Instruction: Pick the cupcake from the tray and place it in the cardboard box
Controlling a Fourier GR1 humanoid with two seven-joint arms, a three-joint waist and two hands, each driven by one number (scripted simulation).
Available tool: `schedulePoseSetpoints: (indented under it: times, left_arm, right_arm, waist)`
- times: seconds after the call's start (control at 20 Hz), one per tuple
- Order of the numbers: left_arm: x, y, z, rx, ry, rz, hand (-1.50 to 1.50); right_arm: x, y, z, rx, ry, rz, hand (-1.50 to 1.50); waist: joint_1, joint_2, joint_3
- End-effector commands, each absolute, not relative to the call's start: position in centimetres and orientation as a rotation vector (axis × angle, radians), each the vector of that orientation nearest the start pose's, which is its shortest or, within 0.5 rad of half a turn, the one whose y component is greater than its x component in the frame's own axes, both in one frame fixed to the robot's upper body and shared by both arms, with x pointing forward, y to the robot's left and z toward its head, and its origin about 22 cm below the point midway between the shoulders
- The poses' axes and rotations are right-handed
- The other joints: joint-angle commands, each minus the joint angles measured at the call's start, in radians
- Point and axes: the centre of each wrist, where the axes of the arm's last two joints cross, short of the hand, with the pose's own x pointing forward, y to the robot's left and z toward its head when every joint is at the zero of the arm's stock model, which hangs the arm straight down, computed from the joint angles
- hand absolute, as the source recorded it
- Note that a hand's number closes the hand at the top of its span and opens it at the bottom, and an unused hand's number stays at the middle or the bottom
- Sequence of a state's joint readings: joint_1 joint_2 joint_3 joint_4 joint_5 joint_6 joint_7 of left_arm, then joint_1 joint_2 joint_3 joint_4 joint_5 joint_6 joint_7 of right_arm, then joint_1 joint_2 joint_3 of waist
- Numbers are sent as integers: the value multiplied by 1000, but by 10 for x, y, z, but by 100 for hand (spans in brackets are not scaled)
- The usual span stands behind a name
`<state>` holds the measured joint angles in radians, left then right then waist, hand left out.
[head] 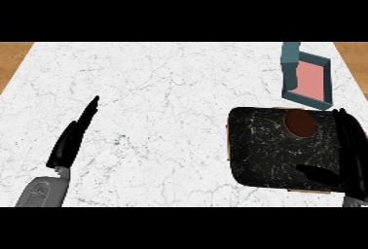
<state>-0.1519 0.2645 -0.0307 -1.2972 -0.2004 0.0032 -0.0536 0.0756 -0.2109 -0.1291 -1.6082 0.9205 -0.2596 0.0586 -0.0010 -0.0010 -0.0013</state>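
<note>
A brown cupcake (300,123) sits near the far edge of a black speckled tray (269,151) at the right of the white marble counter. Beyond the tray stands a box (309,78) with teal walls and a pink floor, open at the top. My right hand (348,155) lies along the tray's right side, fingers straight and pointing away, thumb reaching over the tray's near right corner; it is just right of the cupcake and not touching it. At the left, my left hand (72,138) rests open with straight fingers, holding nothing.
The white marble counter (165,97) stretches wide between the two hands. Wooden strips (13,58) border it at the far left and far right corners. A thin wooden edge shows under the tray's sides.
</note>
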Motion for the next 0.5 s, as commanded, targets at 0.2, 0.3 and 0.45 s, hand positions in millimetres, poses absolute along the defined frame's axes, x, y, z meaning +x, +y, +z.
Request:
schedulePoseSetpoints:
  times: [0.2, 0.3, 0.45]
  left_arm:
    - [278, 298, 1, 330, -1482, -416, 0]
    - [283, 290, -11, 304, -1477, -396, 0]
    - [278, 290, -3, 329, -1478, -436, 0]
  right_arm:
    - [249, -315, 4, -1181, -1335, 569, -150]
    - [240, -306, 0, -1168, -1347, 594, -150]
    - [257, -310, 2, -1147, -1354, 590, -150]
  waist:
    - [3, 1, 1]
    - [0, 1, 1]
    - [3, 1, 1]
